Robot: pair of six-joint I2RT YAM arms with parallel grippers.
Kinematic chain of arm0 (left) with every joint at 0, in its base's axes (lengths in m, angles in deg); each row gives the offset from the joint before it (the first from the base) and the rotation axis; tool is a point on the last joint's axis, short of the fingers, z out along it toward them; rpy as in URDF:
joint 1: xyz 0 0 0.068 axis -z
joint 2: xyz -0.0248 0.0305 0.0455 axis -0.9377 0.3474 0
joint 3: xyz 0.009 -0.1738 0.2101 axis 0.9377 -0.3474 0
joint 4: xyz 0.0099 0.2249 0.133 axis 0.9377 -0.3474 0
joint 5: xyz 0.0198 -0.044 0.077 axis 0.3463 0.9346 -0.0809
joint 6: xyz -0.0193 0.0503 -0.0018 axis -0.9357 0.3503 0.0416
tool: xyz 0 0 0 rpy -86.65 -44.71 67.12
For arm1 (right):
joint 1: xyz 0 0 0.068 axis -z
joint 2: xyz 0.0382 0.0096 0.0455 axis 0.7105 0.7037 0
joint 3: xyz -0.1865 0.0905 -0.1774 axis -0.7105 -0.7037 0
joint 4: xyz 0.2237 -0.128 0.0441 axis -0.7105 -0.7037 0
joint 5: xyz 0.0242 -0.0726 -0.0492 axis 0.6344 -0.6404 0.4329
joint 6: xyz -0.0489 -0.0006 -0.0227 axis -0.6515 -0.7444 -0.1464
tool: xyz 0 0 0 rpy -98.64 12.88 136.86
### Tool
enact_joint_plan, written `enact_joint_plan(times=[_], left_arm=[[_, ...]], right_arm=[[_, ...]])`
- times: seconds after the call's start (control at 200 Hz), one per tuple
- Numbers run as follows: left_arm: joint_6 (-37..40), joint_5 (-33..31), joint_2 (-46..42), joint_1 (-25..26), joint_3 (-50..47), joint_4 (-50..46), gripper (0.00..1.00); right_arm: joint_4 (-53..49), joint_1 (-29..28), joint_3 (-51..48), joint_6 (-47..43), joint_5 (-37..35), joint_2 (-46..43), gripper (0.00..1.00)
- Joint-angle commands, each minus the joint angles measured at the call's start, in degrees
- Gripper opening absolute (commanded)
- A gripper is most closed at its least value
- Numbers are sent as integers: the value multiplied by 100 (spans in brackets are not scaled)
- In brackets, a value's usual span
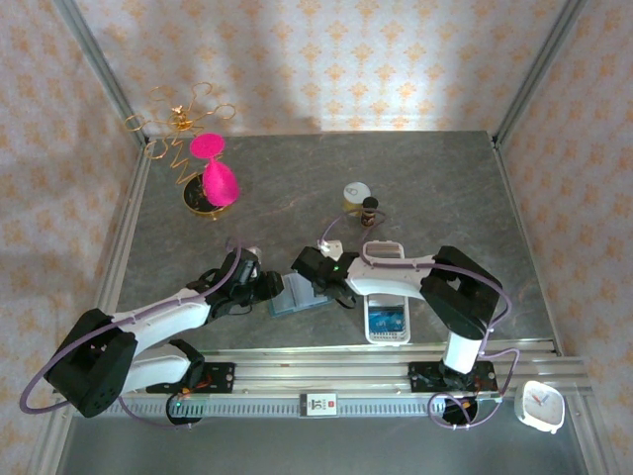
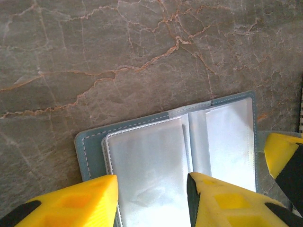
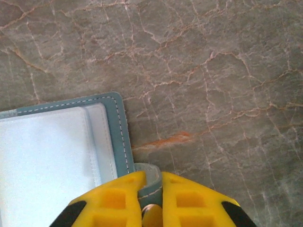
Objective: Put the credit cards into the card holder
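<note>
The teal card holder (image 1: 297,295) lies open and flat on the marble table, its clear sleeves facing up (image 2: 156,161). My left gripper (image 2: 152,189) is open, its yellow fingers standing over the holder's left leaf, one at the teal edge and one near the fold. My right gripper (image 3: 150,182) is shut on the holder's snap tab (image 3: 150,171) at its right edge. In the top view the left gripper (image 1: 269,287) and the right gripper (image 1: 324,289) flank the holder. A bright blue credit card (image 1: 388,319) lies in the white slotted tray (image 1: 387,252).
A pink hourglass (image 1: 215,176) and a gold wire stand (image 1: 181,121) sit at the back left. A small jar (image 1: 356,195) and a dark bottle (image 1: 370,211) stand behind the right arm. A white clock (image 1: 540,406) rests beyond the near rail (image 1: 326,381).
</note>
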State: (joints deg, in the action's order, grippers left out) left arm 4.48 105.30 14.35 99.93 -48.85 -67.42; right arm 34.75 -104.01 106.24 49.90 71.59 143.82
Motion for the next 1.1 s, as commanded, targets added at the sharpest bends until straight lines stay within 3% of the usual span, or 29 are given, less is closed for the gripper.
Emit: enact_joint_plan(times=[0.0, 0.355, 0.521, 0.701, 0.846, 0.931, 0.986, 1.096], left_arm=[[28, 59, 6, 3, -47, 133, 44], [29, 49, 58, 0, -69, 204, 44], [80, 36, 94, -3, -16, 163, 44], [96, -10, -9, -3, -20, 111, 44], [107, -38, -107, -3, -25, 68, 44], [133, -65, -148, -2, 2, 23, 44], [133, -78, -169, 0, 4, 20, 44], [125, -77, -188, 0, -7, 33, 44]], right_arm=[[-263, -115, -124, 147, -210, -295, 10], [-135, -135, -696, 410, -168, -867, 9], [-8, -138, -716, 138, -212, -1101, 30], [194, -118, -631, -492, -344, -1760, 43], [310, -64, -532, -1639, -377, -2550, 47], [450, -9, -613, -2531, -391, -3158, 62], [597, 3, -778, -3475, -217, -3618, 71], [607, 3, -1342, -5638, 524, -4504, 77]])
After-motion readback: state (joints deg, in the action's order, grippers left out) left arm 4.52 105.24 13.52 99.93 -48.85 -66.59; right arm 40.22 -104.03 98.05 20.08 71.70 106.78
